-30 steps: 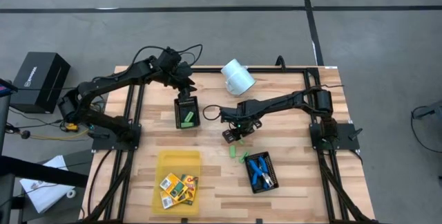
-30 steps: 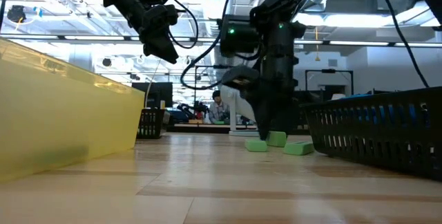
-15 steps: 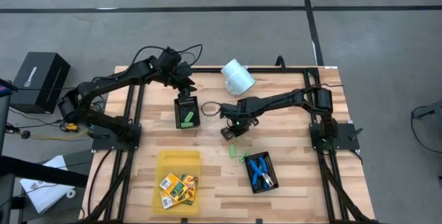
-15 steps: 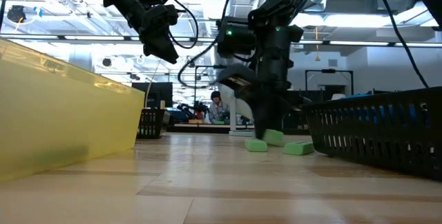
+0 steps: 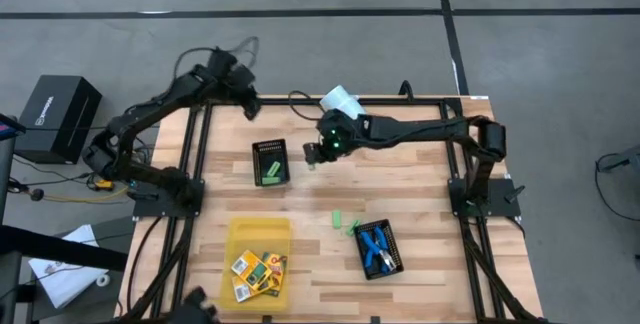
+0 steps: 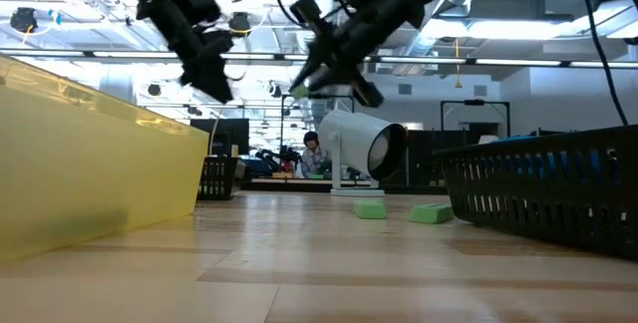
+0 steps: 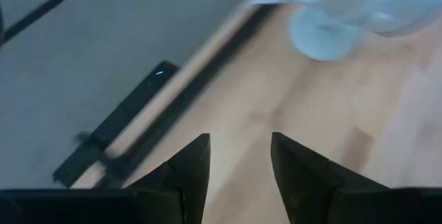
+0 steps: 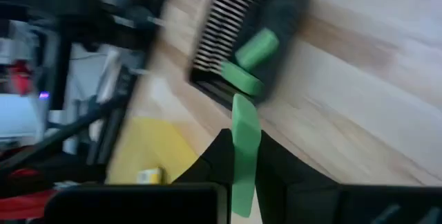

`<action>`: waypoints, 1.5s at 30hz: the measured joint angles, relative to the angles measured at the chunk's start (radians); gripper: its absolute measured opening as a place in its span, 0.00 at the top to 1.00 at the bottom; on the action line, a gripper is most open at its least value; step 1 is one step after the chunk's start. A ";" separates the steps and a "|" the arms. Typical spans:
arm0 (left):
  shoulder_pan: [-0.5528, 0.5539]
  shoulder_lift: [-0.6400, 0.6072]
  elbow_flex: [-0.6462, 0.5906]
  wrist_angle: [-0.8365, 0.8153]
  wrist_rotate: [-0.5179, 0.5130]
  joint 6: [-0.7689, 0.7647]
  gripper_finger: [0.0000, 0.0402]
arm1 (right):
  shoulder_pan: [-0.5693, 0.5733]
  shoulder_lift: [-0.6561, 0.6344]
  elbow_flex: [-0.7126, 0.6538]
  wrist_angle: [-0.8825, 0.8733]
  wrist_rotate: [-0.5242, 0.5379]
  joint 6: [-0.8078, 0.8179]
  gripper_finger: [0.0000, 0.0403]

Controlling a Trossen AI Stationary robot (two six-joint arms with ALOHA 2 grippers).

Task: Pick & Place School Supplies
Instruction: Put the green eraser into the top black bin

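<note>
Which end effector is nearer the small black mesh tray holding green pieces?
Right. The right end effector hangs just beside the small black mesh tray, shut on a green piece. The left end effector sits farther off, open, near the table's far edge.

Bare wood lies open between the yellow tray (image 5: pixel 258 232), small mesh tray (image 5: pixel 269 162) and white cup (image 5: pixel 344 107).

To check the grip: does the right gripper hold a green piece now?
Yes, the right gripper is shut on a green piece standing up between its fingers.
</note>
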 joint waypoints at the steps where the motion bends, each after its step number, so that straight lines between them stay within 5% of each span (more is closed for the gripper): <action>1: 0.045 0.000 0.000 0.000 0.025 -0.001 0.63 | -0.003 0.005 0.015 0.015 0.000 -0.010 0.94; 10: 0.283 -0.003 0.000 0.000 0.313 -0.080 0.63 | -0.068 0.211 0.189 0.156 -0.070 -0.063 0.94; 17: 0.304 -0.003 0.000 0.000 0.335 -0.108 0.63 | -0.083 0.467 0.462 0.084 -0.237 -0.085 0.94; 24: 0.298 -0.004 0.000 0.001 0.335 -0.114 0.63 | -0.070 0.655 0.777 -0.217 -0.259 -0.204 0.94; 27: 0.298 -0.004 0.000 0.001 0.335 -0.125 0.63 | -0.073 0.704 0.873 -0.261 -0.306 -0.226 0.83; 35: 0.298 -0.004 0.000 0.004 0.335 -0.131 0.63 | -0.100 0.697 0.906 -0.277 -0.296 -0.224 0.41; 41: 0.269 -0.004 0.000 0.005 0.435 -0.131 0.63 | -0.122 0.656 0.905 -0.285 -0.368 -0.229 0.38; 45: 0.139 -0.009 0.000 0.000 0.482 -0.130 0.63 | -0.118 0.545 0.907 -0.332 -0.368 -0.312 0.43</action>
